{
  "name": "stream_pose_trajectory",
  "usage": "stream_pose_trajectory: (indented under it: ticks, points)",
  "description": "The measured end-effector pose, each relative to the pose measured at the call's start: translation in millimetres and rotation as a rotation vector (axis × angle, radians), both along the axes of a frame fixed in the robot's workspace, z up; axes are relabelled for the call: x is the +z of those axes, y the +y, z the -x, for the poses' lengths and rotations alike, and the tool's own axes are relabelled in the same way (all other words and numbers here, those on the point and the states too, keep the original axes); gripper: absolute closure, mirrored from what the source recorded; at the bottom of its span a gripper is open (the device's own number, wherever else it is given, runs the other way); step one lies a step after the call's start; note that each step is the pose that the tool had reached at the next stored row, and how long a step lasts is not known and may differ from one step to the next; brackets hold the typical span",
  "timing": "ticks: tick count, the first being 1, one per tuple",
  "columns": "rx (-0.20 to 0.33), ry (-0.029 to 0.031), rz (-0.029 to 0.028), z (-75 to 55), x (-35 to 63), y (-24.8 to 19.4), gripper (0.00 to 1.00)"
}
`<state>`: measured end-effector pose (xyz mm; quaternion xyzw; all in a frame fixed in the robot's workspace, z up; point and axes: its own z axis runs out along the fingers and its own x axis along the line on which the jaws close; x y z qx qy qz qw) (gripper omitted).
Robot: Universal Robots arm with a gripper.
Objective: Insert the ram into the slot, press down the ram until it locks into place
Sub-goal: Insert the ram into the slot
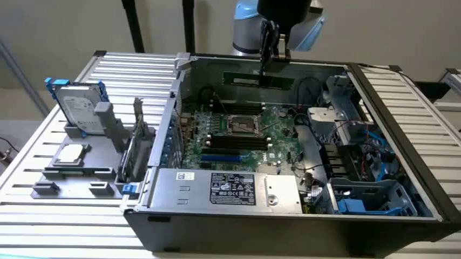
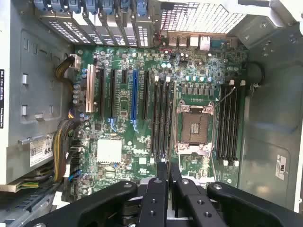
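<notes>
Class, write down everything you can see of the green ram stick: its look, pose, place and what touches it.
The ram is a long, thin, flat green board with a paler patch on its face. It hangs level, on edge, above the motherboard, seated in no slot. The black fingers of the gripper pinch its upper edge near the middle; nothing else visibly touches it.

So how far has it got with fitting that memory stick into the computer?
The pick-up looks done: the gripper is closed on the ram. In hand: the stick hangs high over the open computer case, clear of the motherboard. Left: it is not yet in a slot, and the black slots look empty, so neither inserting nor pressing down has happened.
</notes>
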<state>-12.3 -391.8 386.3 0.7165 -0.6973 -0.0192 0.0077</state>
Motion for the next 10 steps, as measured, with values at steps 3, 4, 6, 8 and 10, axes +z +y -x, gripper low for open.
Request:
stream_pose_trajectory:
  ticks: [3, 4, 6, 8, 10]
  points:
    - [0.000, 0.0000, -0.0001, 0.0, 0.0, 0.0, 0.86]
    - [0.000, 0.0000, 0.0000, 0.0, 0.0, 0.0, 0.86]
    - [0.000, 0.0000, 0.0000, 0.0, 0.0, 0.0, 0.86]
    - [0.000, 0.0000, 0.0000, 0.0, 0.0, 0.0, 0.86]
    - [0.000, 0.0000, -0.0001, 0.0, 0.0, 0.0, 0.86]
